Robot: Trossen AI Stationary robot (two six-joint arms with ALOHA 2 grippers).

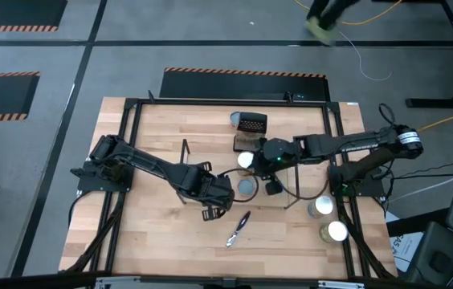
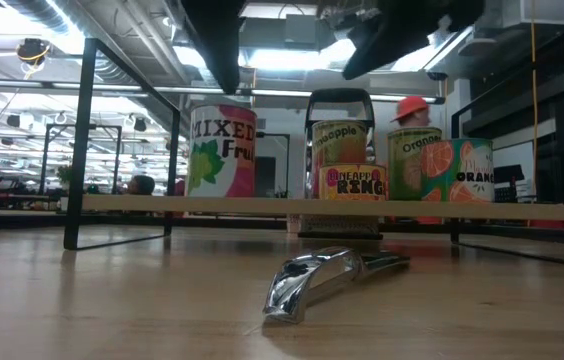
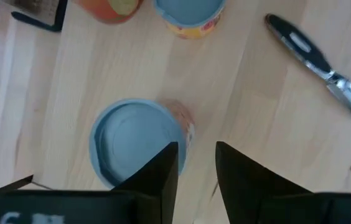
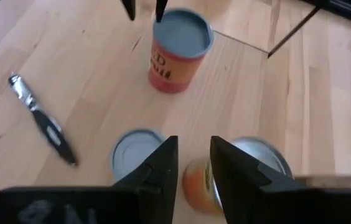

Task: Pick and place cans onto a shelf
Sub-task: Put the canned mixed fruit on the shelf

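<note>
- High view: we see the left gripper (image 1: 228, 195) near the middle of the wooden desk (image 1: 154, 233), just beside a grey-topped can (image 1: 246, 187). A shiny metal tool (image 1: 238, 229) lies on the boards a little nearer the front edge.
- High view: the right gripper (image 1: 260, 156) is over the shelf (image 1: 291, 181), close to a white-topped can (image 1: 246, 160). A dark perforated box (image 1: 251, 125) stands at the far side; two more cans (image 1: 328, 220) sit near the right edge of the desk.
- Low view: five labelled cans (image 2: 336, 166) stand on the shelf's pale board. The metal tool (image 2: 317, 278) lies in front, and the perforated box rises behind the middle can. Dark arm parts hang at the top.
- Left wrist view: the left jaws stand apart with nothing between them, one finger overlapping the rim of a blue-topped can (image 3: 138, 144) below. Another can (image 3: 189, 15) and the tool (image 3: 322, 64) lie beyond.
- Right wrist view: the right jaws show a narrow gap; they grip nothing. An orange-labelled can (image 4: 200, 183) sits under them, a red-labelled can (image 4: 177, 50) farther off, the tool (image 4: 42, 119) aside.
</note>
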